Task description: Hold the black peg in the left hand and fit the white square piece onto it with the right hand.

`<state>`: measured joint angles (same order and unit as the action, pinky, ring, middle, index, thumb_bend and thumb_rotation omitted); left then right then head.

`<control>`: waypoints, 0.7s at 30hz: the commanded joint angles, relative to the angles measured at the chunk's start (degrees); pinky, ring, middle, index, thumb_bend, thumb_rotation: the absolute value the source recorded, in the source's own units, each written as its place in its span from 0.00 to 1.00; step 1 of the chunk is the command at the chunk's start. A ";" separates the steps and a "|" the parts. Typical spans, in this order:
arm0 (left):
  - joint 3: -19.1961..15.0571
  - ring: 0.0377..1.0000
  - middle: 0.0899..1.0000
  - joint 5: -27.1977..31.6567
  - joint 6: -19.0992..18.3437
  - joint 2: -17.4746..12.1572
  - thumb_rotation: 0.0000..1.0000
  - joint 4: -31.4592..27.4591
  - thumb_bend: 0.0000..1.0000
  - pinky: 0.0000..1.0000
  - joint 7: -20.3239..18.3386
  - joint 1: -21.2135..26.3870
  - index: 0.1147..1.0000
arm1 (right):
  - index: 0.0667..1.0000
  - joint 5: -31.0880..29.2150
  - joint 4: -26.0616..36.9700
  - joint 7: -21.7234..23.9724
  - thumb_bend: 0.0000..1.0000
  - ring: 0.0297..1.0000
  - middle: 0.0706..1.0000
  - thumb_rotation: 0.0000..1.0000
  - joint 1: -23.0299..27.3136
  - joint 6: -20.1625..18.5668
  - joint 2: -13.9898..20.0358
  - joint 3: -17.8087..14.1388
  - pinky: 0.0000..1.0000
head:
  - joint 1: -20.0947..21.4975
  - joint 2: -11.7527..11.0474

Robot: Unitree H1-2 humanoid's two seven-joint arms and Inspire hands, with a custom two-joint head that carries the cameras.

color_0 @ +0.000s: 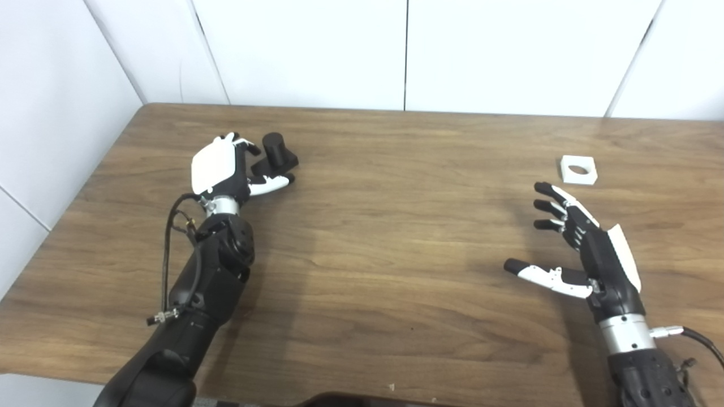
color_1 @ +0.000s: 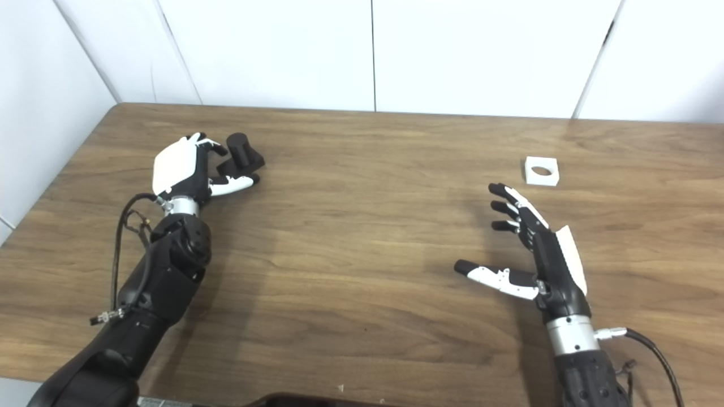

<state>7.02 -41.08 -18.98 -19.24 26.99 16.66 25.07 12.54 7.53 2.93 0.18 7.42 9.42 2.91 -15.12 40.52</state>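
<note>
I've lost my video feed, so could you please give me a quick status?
Left hand at black peg, still open. Right hand open, short of white square piece. Nothing between.

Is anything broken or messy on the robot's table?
Nothing stands out. The black peg stands upright on its base beside the left hand, whose fingers are still open. The white square piece lies flat, apart from the open right hand. The table shows no spills, only a tiny speck near the front edge.

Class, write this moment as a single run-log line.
left hand: at black peg, still open | right hand: open, short of white square piece | both parts on table
</note>
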 commanded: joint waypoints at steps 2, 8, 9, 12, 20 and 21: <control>0.19 0.94 0.89 0.33 0.83 -1.17 0.40 1.00 0.80 0.84 1.39 2.38 0.60 | 0.84 0.29 1.82 -0.42 0.80 0.83 0.90 0.24 0.36 0.68 0.42 -0.46 0.71 | -0.07 0.14; -0.27 0.91 0.86 2.73 3.35 -0.69 0.36 2.31 0.78 0.83 2.35 2.73 0.58 | 0.84 0.20 1.90 -0.28 0.80 0.83 0.91 0.25 0.15 0.46 0.40 -0.53 0.72 | 0.14 0.20; -0.30 0.90 0.85 3.08 3.71 -0.62 0.35 2.56 0.78 0.83 2.55 2.80 0.57 | 0.84 0.21 1.89 -0.31 0.80 0.83 0.91 0.25 0.13 0.52 0.38 -0.54 0.72 | 0.17 0.22; -0.55 0.89 0.85 4.16 4.55 -0.33 0.34 2.81 0.77 0.83 2.70 2.89 0.56 | 0.84 0.24 2.05 -0.39 0.80 0.83 0.91 0.25 0.03 0.64 0.30 -0.55 0.72 | 0.24 0.30; -1.10 0.88 0.84 7.14 6.77 0.09 0.18 3.41 0.63 0.82 3.30 2.75 0.47 | 0.84 0.27 2.57 -0.56 0.80 0.83 0.90 0.25 -0.47 0.29 0.13 -0.85 0.71 | 0.55 0.52; -1.11 0.88 0.83 7.33 7.00 0.11 0.12 3.59 0.56 0.83 3.45 2.76 0.45 | 0.84 0.26 2.64 -0.55 0.80 0.83 0.90 0.25 -0.51 0.21 0.10 -0.88 0.72 | 0.55 0.52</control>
<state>6.05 -33.86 -12.23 -18.48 29.98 19.72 25.83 12.85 8.40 2.90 -1.11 7.33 9.42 2.41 -14.50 40.96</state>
